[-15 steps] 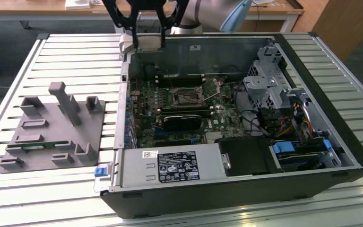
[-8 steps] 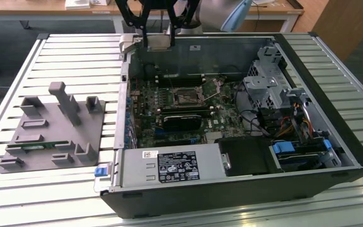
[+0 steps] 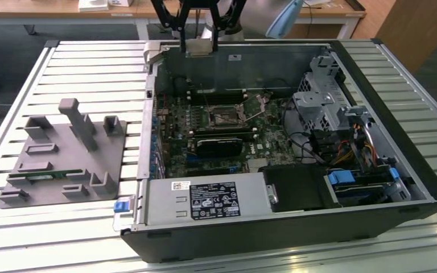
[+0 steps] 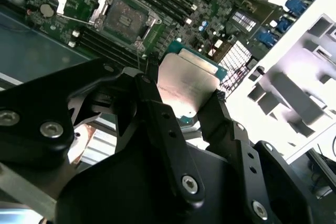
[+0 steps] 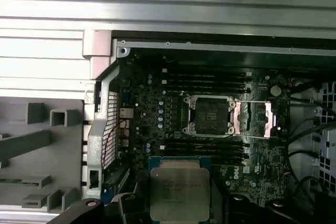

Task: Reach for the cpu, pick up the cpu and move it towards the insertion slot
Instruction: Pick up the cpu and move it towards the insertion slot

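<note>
Silver cpu: cpu (image 4: 186, 85) clamped between the two black fingers (image 4: 157, 114) of the hand (image 4: 184, 116); matt metal top with green rim, flat face toward the second wrist camera. In the first wrist view the same cpu (image 5: 179, 187) sits low in the picture, fingers at its edges.
Hand: closed on the cpu, held in the air above the open computer case; in the exterior view the hand (image 3: 198, 45) hangs over the case's far wall, a pale square piece between its tips.
Insertion slot: insertion slot (image 5: 209, 114) empty, dark square with shiny frame, its metal cover plate (image 5: 254, 119) swung open just beside it. Well apart from the cpu in the first wrist view; memory slots lie between them. Also seen in the second wrist view (image 4: 123, 19) and exterior view (image 3: 224, 118).
Motherboard: green motherboard (image 3: 203, 122) flat inside the case, black heatsink block (image 3: 218, 145) near the slot.
Case: black tower case (image 3: 279, 227) lying on its side, open top, labelled power supply (image 3: 203, 199) at the near end.
Fixture: grey moulded holder (image 3: 59, 156) at the exterior view's left of the case, a thin green memory stick (image 3: 44, 176) in it.
Surface: slatted metal surface (image 3: 89, 74) under everything.
</note>
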